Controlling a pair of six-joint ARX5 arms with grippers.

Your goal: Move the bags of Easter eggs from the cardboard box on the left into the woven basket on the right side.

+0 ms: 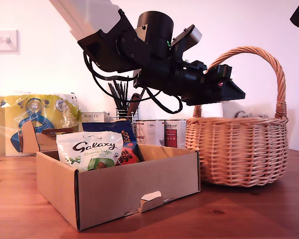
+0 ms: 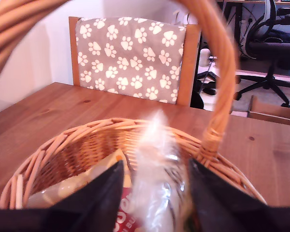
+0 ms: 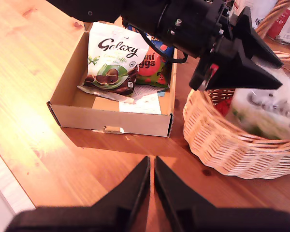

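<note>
My first gripper [image 1: 236, 92] [image 2: 155, 162] [image 3: 280, 75] hangs open over the woven basket [image 1: 239, 149] [image 2: 77, 150] [image 3: 232, 145] at the exterior view's right. A blurred white-green bag [image 2: 157, 183] [image 3: 263, 113] is between and just below its fingers, at the basket's mouth. A red pouch [image 2: 123, 212] [image 3: 224, 106] lies inside the basket. The cardboard box [image 1: 139, 184] [image 3: 111, 118] at the exterior view's left holds a white-green Galaxy bag [image 1: 92, 149] [image 3: 113, 58] and a dark blue bag [image 1: 122, 132] [image 3: 154, 63] behind it. My second gripper [image 3: 151, 179] is shut and empty, high above the table in front of box and basket.
Behind the box stand a yellow-blue towel pack [image 1: 32, 119], a small Porlex carton [image 1: 94, 116], a holder of dark utensils [image 1: 120, 97] and tins [image 1: 149, 132]. A paw-print chair [image 2: 130, 58] stands beyond the wooden table [image 1: 249, 209]. The basket's tall handle [image 1: 276, 74] arches over my first gripper.
</note>
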